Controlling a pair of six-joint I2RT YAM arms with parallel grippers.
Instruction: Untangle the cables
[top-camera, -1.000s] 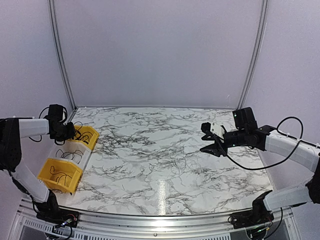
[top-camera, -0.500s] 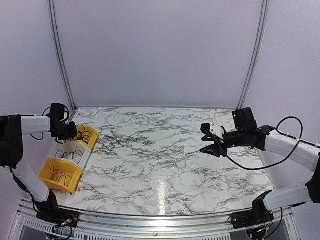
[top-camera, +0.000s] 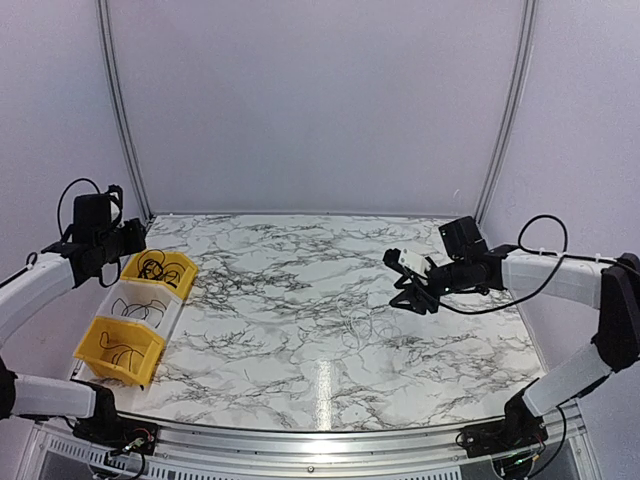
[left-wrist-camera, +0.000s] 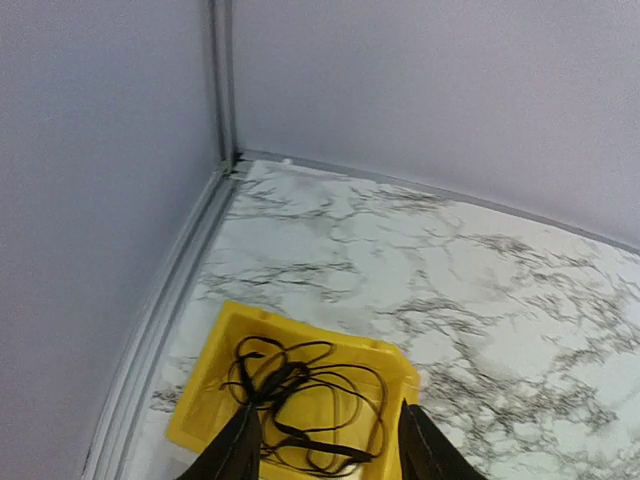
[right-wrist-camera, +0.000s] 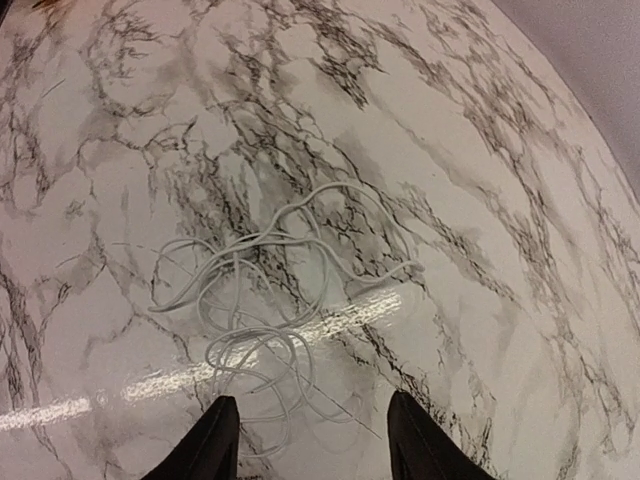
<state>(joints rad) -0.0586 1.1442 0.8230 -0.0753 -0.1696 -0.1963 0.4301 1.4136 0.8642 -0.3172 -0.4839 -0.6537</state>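
Left end effector (left-wrist-camera: 325, 452) released, fingers spread and empty, hovering above the far yellow bin (left-wrist-camera: 205, 395) at the left edge of the table (top-camera: 300, 380), forearm angled up and inward. Inside that bin, a loose coil of black cable (left-wrist-camera: 300, 400). Right end effector (right-wrist-camera: 312, 445) likewise released and empty, arm stretched leftward, tilted down over a tangle of pale cable (right-wrist-camera: 270, 270) lying mid-table.

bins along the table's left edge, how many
3, in a row: far yellow bin at the back, white bin in the middle, near yellow bin at the front. None looks hidden.
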